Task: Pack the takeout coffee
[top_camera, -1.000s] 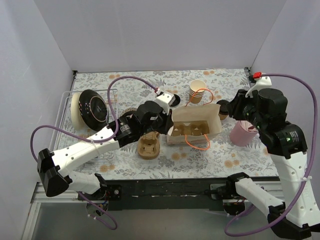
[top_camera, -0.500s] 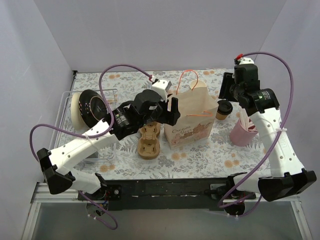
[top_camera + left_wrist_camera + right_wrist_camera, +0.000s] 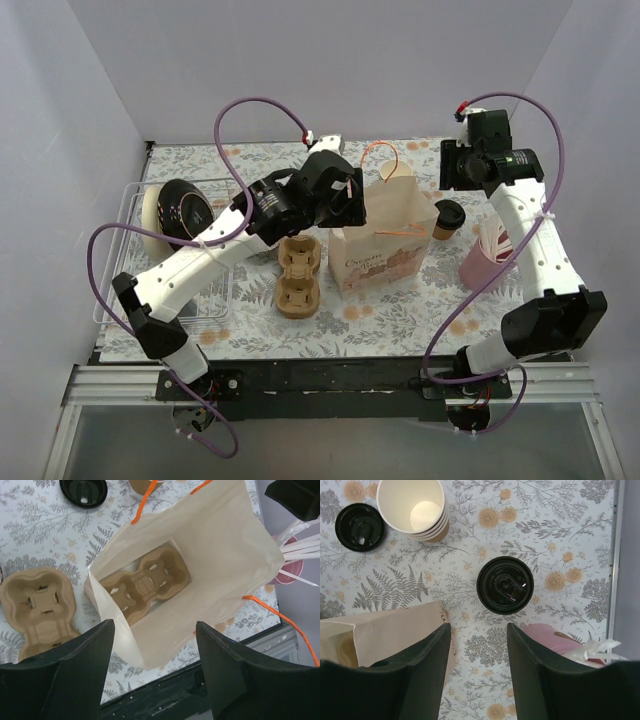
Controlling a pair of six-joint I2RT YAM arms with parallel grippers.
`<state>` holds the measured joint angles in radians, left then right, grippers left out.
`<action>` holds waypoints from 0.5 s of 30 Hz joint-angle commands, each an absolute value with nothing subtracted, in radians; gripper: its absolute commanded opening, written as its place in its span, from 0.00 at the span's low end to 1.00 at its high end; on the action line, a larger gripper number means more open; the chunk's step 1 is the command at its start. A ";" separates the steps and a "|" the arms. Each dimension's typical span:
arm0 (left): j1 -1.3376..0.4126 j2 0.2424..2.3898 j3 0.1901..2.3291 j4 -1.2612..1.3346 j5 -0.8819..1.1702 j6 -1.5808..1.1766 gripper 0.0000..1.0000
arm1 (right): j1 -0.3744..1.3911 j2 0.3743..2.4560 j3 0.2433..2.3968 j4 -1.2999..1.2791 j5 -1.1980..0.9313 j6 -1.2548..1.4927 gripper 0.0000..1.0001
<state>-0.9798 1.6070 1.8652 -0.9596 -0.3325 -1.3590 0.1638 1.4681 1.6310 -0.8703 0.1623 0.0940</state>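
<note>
While the coffee (image 3: 448, 218) stands upright on the worktop (image 3: 400, 310), just beside the paper bag (image 3: 385, 235) and near the pink cup (image 3: 485, 265), the right hand (image 3: 479, 630) hovers above it, pointing down, fingers spread wide and empty. The left hand (image 3: 154, 630) hangs over the open bag, likewise spread, holding nothing.

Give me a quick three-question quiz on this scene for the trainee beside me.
1. True or false: the coffee is already inside the bag.
2. What lies at the bag's bottom? A) a carrier B) the coffee C) nothing
3. Fill in: the right gripper, above the table near the coffee, has its jaws ____.

Key: 1 false, it stands on the table to the right of the bag; 2 A; 3 open.
</note>
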 commanded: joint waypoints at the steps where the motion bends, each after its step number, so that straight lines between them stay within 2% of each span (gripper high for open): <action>1: -0.976 1.585 1.980 -1.196 -0.362 -1.497 0.66 | 0.152 1.506 1.695 -0.908 0.058 0.003 0.59; 5: -0.977 1.523 1.977 -1.229 -0.341 -1.597 0.68 | 0.149 1.540 1.695 -0.891 0.022 -0.052 0.64; 10: -0.976 1.483 1.944 -1.258 -0.347 -1.767 0.65 | 0.146 1.582 1.712 -0.907 0.024 -0.063 0.62; 15: -0.947 1.509 2.009 -1.313 -0.359 -1.930 0.64 | 0.146 1.572 1.709 -0.900 0.035 -0.066 0.61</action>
